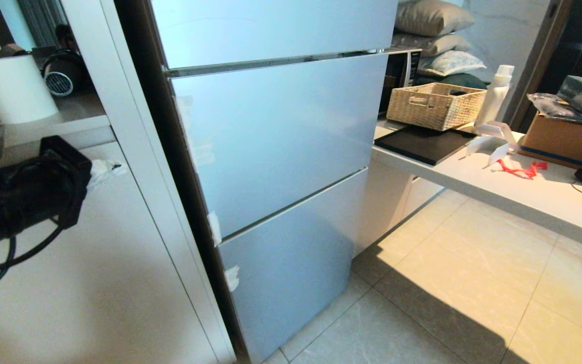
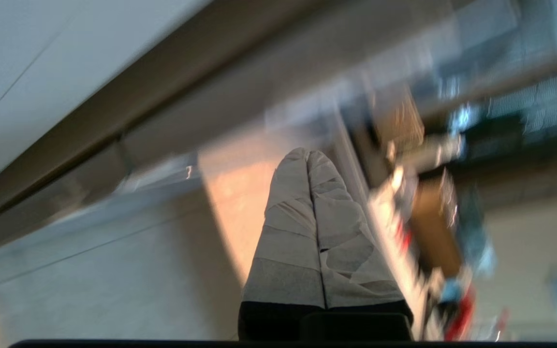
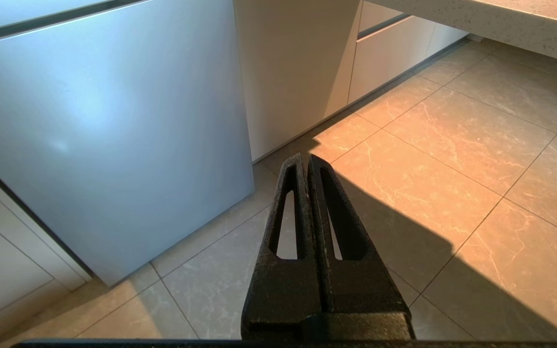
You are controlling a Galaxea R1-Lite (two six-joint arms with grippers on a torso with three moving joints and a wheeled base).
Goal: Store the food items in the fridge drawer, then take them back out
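The right gripper [image 3: 307, 162] is held out level at about counter height, back from the fridge [image 1: 271, 151], its black fingers pressed together and empty. The left gripper [image 2: 307, 155], wrapped in pale tape, also has its fingers together with nothing between them; the left arm shows at the near left beside the white cabinet [image 1: 94, 283]. The fridge stands with all three blue-grey panels closed. Farther right, the counter [image 1: 533, 197] carries a wicker basket [image 1: 435, 104], a white bottle [image 1: 495, 96] and a red ribbon scrap [image 1: 522, 170].
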